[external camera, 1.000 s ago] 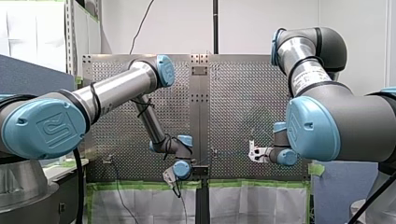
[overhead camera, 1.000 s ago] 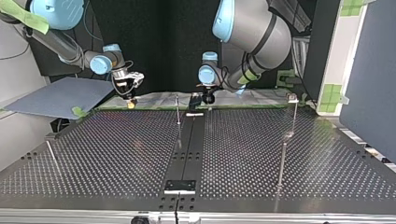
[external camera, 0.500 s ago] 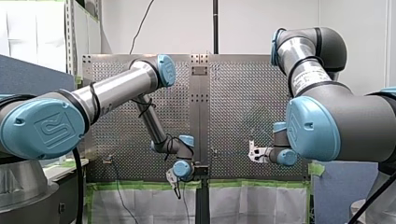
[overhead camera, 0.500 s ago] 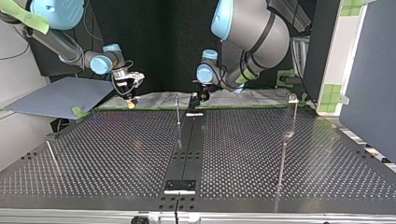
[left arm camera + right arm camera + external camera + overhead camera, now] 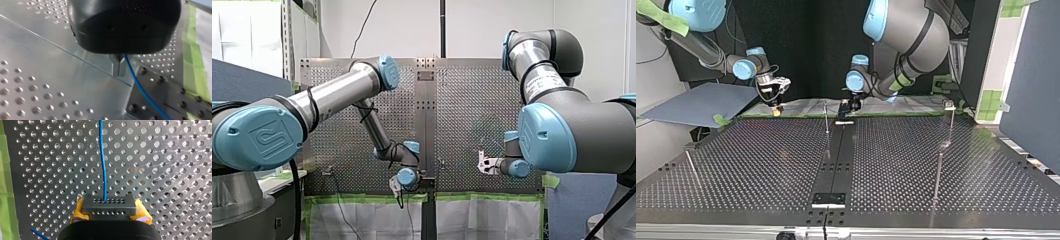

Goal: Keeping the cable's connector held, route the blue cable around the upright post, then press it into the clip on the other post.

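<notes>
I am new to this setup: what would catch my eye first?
A thin blue cable runs over the perforated metal panel into a dark grey connector block, clamped by the right end effector with yellow pads. The black left end effector pinches the same cable.

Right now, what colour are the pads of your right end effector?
Yellow; the pads show best in the right wrist view, flanking the connector.

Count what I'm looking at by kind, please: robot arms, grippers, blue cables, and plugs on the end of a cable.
robot arms: 2, my left arm and my right arm
grippers: 2, the left gripper and the right gripper
blue cable: 1
connector: 1, held in the right gripper
total: 6
</notes>
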